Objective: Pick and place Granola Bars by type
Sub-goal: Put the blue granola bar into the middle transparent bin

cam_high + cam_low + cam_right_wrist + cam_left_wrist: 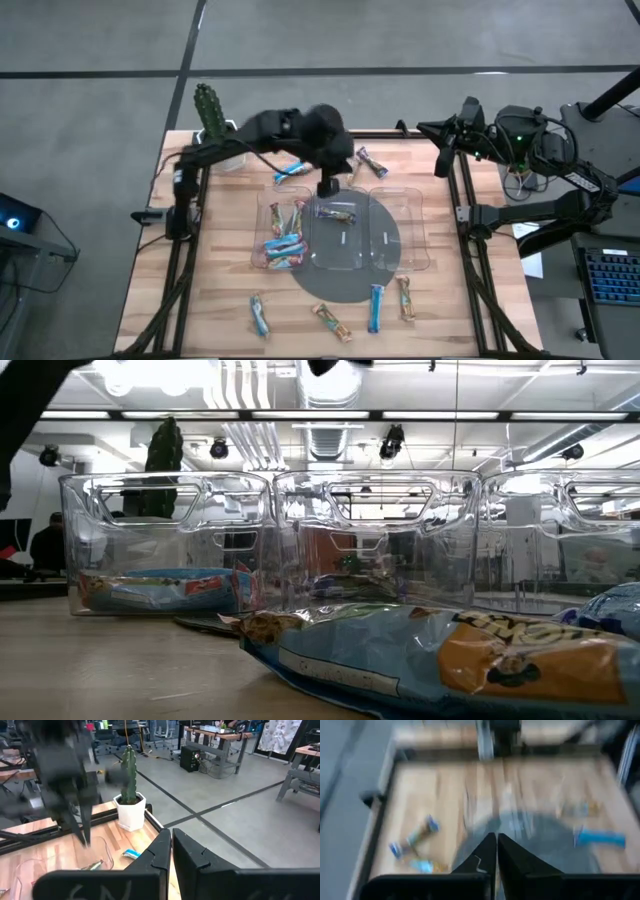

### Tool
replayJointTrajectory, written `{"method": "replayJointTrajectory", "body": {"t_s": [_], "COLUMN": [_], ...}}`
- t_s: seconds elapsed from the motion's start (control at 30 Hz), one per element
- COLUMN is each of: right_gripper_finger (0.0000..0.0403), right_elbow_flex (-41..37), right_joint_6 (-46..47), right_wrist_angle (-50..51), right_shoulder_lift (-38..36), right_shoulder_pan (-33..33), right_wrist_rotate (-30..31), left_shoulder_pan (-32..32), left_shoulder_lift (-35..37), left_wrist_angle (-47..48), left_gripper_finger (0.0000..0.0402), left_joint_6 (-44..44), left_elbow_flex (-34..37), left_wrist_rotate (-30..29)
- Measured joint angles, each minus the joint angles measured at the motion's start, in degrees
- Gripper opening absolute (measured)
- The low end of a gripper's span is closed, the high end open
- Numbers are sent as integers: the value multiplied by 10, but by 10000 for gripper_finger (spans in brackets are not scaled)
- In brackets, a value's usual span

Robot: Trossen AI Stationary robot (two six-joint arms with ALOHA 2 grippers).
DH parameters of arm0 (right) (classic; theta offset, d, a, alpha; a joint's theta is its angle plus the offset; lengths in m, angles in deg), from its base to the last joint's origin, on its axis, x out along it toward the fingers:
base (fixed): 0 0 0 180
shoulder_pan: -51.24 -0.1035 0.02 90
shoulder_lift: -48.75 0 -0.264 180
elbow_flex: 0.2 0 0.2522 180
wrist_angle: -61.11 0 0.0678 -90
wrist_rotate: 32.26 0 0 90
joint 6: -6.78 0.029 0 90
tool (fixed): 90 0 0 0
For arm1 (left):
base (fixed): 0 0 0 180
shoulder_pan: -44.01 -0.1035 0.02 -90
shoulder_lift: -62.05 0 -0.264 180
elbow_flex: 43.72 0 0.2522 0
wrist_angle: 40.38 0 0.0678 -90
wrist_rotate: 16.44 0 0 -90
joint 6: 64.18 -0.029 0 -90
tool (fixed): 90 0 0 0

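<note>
A clear three-compartment tray [410, 235] sits on a grey round mat [345, 285]. Several granola bars [285, 243] lie in its left compartment, also seen in the low view [150, 588]. One multicoloured bar [338, 213] lies in the middle compartment. Loose bars lie near the near edge: a blue one [376, 307], a blue one [260, 315] and brownish ones [330, 322] [405, 298]. Three more lie at the far side [290, 170] [370, 162]. My left gripper [328, 187] [496, 839] hangs shut and empty above the tray's far rim. My right gripper [170, 833] [443, 150] is shut and parked at the table's far right corner.
A cactus in a white pot [208, 112] [129, 785] stands at the far left corner. A dark metal frame [185, 250] runs along the table's left and right sides. Bare wood [210, 290] lies left of the tray. One bar [420, 660] lies close before the low camera.
</note>
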Motion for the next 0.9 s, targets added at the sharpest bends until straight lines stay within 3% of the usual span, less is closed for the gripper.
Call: {"method": "replayJointTrajectory", "body": {"t_s": [0.33,0.53,0.7,0.9], "right_gripper_finger": [8,8,8,8], "right_elbow_flex": [0,0,0,0], "right_joint_6": [0,0,1,0], "right_wrist_angle": [0,0,0,0], "right_shoulder_lift": [0,0,0,0], "right_shoulder_pan": [-3,-4,-4,-4], "right_wrist_rotate": [-13,-14,-15,-28], "left_shoulder_pan": [0,0,0,0], "left_shoulder_lift": [101,153,216,334], "left_wrist_angle": [-34,-64,-167,-322], "left_gripper_finger": [0,0,0,0], "left_joint_6": [27,42,65,105], "left_elbow_flex": [4,56,160,368], "left_wrist_rotate": [1,14,47,48]}}
